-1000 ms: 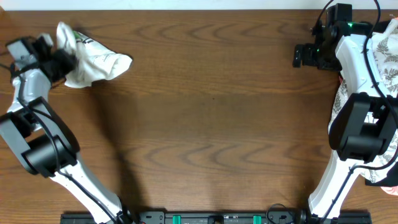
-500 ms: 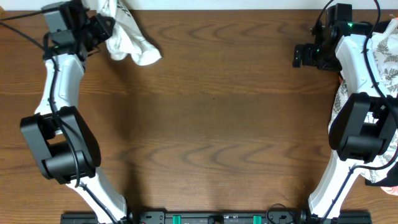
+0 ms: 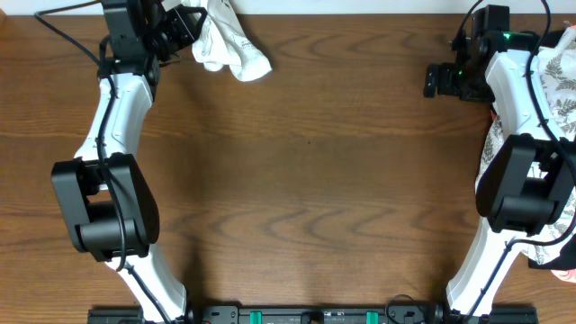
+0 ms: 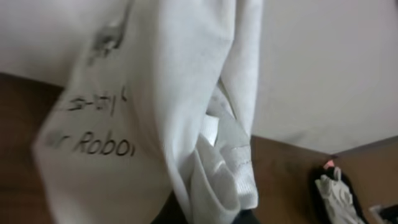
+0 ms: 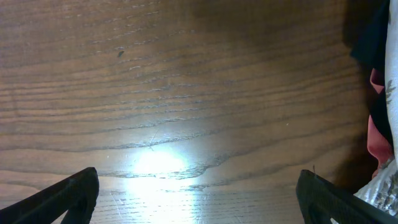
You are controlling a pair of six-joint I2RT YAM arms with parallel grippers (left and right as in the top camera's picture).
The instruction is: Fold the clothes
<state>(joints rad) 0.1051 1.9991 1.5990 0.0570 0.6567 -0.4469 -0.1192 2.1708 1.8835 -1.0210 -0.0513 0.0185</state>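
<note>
The white T-shirt hangs bunched from my left gripper at the table's back edge, left of centre, lifted off the wood. In the left wrist view the shirt fills the left and middle of the frame, its dark "Mr Robot" print showing at the left, and the cloth runs down between the dark jaws at the bottom edge. My left gripper is shut on the shirt. My right gripper is at the far right, wide open and empty above bare wood, its fingertips at the lower corners of the right wrist view.
A pile of white fabric with a grey leaf pattern lies at the right edge behind the right arm, with dark and pink cloth beside it. The brown wooden table spans the view.
My left arm has swung from the far left corner rightward along the back edge, carrying the bunched shirt with it and lifting it. The right arm has not moved.
</note>
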